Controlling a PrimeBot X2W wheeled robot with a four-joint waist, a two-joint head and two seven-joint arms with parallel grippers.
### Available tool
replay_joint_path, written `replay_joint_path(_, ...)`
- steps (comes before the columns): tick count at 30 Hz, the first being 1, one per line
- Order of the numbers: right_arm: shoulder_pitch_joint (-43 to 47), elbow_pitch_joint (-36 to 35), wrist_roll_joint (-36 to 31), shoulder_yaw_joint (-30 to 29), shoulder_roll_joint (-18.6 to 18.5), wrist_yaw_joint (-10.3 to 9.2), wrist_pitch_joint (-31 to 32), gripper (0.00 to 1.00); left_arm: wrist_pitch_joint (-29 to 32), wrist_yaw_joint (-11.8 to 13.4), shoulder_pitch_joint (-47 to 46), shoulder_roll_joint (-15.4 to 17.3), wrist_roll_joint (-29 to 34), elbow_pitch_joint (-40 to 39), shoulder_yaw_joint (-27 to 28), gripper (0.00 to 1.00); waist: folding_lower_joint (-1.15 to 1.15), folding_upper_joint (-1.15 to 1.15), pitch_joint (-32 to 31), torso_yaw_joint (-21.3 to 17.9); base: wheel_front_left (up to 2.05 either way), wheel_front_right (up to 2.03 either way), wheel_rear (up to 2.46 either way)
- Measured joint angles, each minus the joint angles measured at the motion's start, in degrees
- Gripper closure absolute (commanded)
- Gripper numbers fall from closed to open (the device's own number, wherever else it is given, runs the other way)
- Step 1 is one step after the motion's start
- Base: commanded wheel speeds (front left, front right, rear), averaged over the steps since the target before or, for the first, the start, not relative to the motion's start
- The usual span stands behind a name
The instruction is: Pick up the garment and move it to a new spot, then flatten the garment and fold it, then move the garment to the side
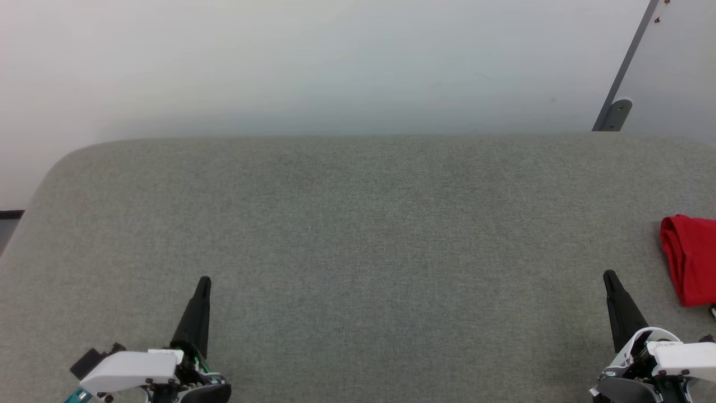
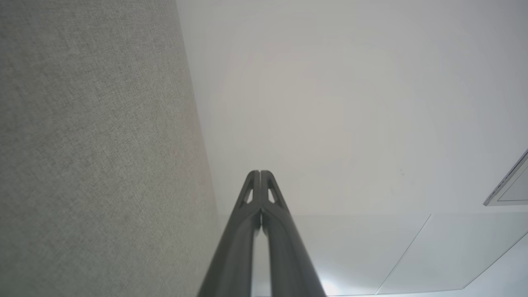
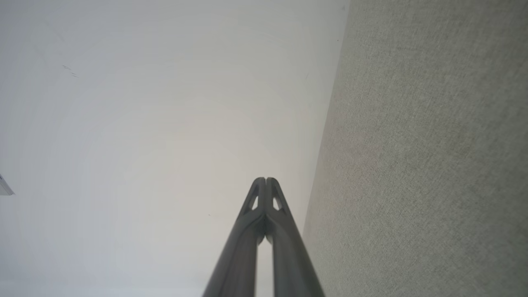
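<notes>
"Off to the right of the right claw [image 1: 608, 275], what is that red thing?" asks Pip.

"That is the garment [image 1: 691, 260], a red shirt neatly folded," says Jo. "It lies on the grey bench [image 1: 358, 224], near the claw and a bit farther out than its tip. Part of it runs off the side of the head view."

"Is the claw touching it?"

"No. They are apart. Bare bench shows between them."

"Is the right claw pinching anything?"

"No. Its two dark fingers are pressed together, tip to tip, with nothing between."

"And the left claw [image 1: 203, 280]?"

"Its fingers are pressed together too, and it holds nothing. It is well off to the left of the right claw, far from the shirt. Both claws point toward the pale wall [image 1: 335, 67] past the bench's far edge."

"What is up on the wall, beyond the right claw?"

"A slanted grey metal strip [image 1: 622, 78]."
</notes>
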Motion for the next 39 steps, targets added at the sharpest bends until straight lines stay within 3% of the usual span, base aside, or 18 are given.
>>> replay_joint_path(39,0.0,0.0,0.0,0.0,0.0,0.00,0.0,1.00,0.3,0.0,0.0,-0.2,0.4,0.0,0.3,1.00,0.00,0.00,0.0,0.0,0.00,0.00,0.00)
